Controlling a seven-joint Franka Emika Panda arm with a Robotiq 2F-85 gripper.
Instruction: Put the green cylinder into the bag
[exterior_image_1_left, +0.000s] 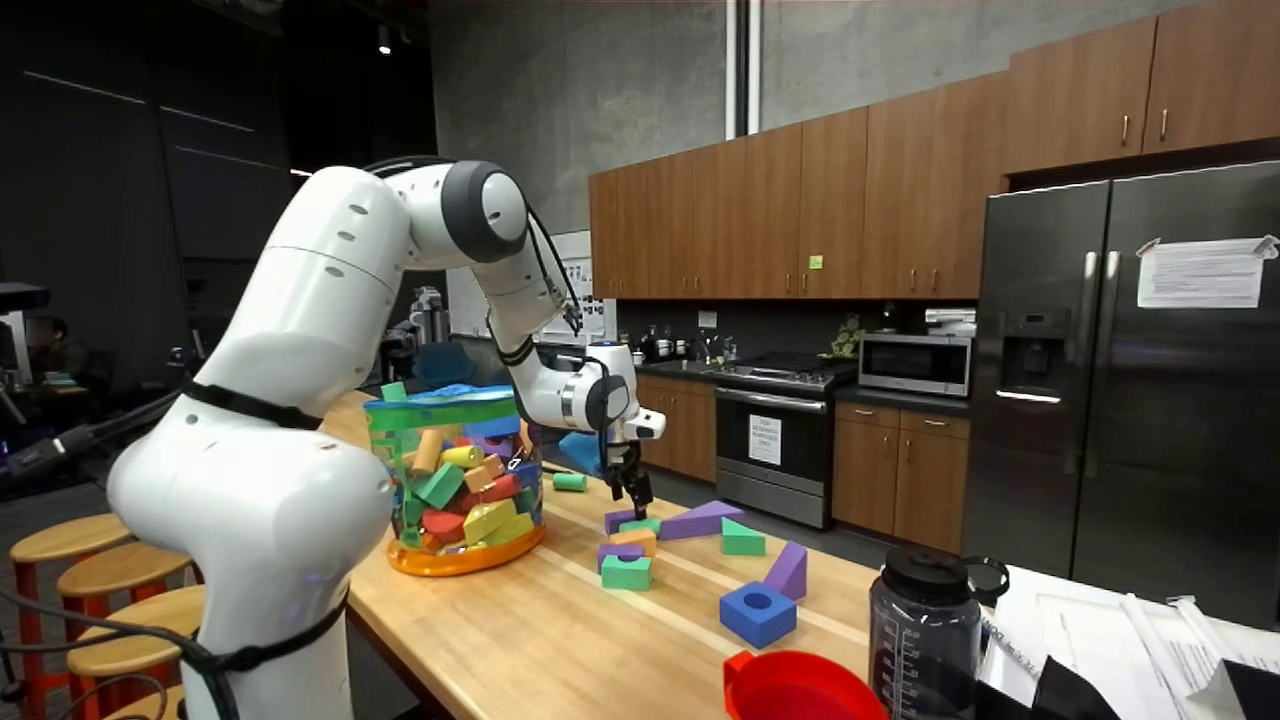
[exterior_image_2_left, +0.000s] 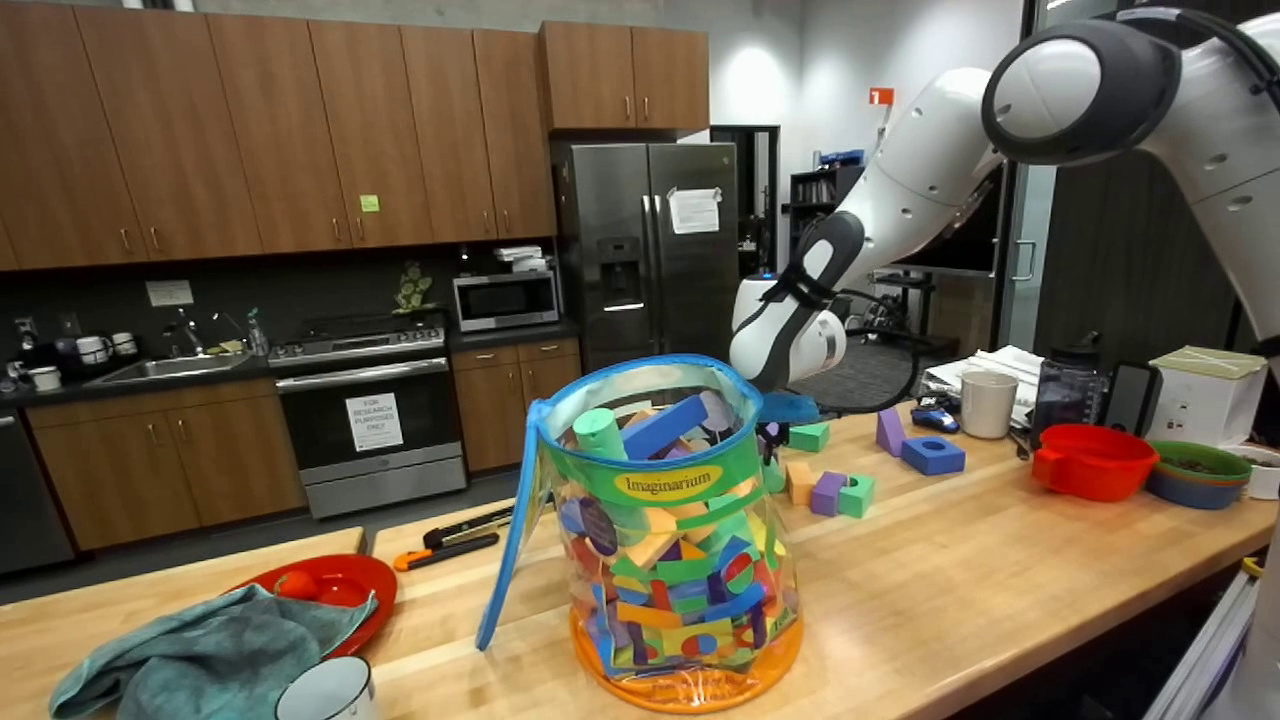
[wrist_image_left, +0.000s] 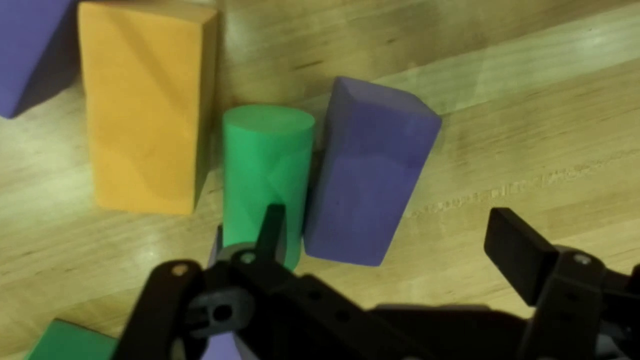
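Wrist view: the green cylinder (wrist_image_left: 267, 172) lies left of centre, its lower end behind one jaw of the spread gripper (wrist_image_left: 390, 222); I fear closing catches the purple block (wrist_image_left: 370, 175). In an exterior view, the bag (exterior_image_2_left: 668, 484), mid-frame, looks heaped; the cylinder might roll off.

In the wrist view, a purple block (wrist_image_left: 370, 185) crowded the green cylinder (wrist_image_left: 265, 165) on the right, an orange block (wrist_image_left: 142, 110) allowed a slim gap leftward, and tabletop (wrist_image_left: 500, 145) lay open right of the purple block
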